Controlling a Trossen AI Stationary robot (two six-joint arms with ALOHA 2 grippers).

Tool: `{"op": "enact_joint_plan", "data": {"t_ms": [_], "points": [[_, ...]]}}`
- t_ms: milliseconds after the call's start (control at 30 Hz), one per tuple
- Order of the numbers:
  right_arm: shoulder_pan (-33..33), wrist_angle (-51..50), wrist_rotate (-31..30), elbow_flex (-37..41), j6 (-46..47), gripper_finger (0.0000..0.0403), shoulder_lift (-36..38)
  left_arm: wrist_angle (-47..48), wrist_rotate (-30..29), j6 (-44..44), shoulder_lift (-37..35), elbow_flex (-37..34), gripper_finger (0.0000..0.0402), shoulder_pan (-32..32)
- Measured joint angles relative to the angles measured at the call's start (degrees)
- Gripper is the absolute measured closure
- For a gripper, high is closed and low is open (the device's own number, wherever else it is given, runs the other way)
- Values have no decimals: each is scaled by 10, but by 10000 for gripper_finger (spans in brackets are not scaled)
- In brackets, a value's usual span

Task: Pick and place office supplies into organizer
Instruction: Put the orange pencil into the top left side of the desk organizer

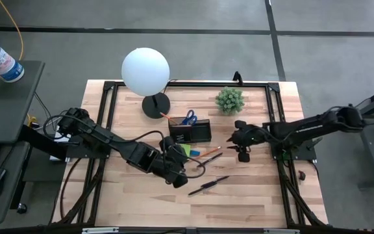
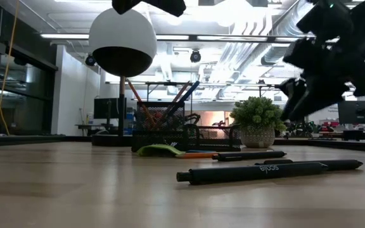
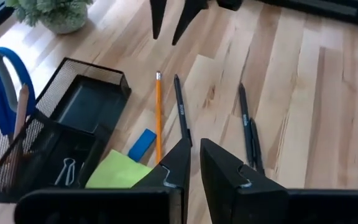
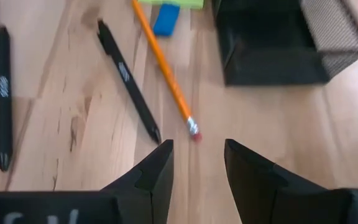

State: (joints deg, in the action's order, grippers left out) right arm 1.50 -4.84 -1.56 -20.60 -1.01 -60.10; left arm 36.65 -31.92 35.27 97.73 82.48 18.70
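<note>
The right gripper [image 1: 243, 155], spread, hovers over the orange pencil's [image 4: 164, 70] eraser end, right of the organizer [image 1: 190, 132]. The left gripper [image 1: 174, 174], nearly pressed together and empty, waits near the sticky pad [image 3: 118, 172]. The round pencil could roll away from an off-centre pinch.

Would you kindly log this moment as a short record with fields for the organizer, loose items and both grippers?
organizer: on table, scissors upright inside, clips in a compartment
loose on table: orange pencil, sticky pad, blue block, black pens
left gripper: nearly shut, empty, above the sticky pad
right gripper: open, empty, above the pencil's eraser end
</note>
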Motion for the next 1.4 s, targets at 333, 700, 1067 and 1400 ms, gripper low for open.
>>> {"op": "enact_joint_plan", "data": {"t_ms": [333,700,1067,1400], "points": [[-1,34,33,0,-38,270,-65,11,-12,-19,0,0,376,-12],[-65,43,106,-1,-120,270,-89,-14,15,0,0,0,376,-39],[-122,63,158,-1,-213,270,-96,-34,15,12,0,0,376,-41],[-128,77,193,-16,-235,270,-153,-39,15,12,0,0,376,-41]]}}
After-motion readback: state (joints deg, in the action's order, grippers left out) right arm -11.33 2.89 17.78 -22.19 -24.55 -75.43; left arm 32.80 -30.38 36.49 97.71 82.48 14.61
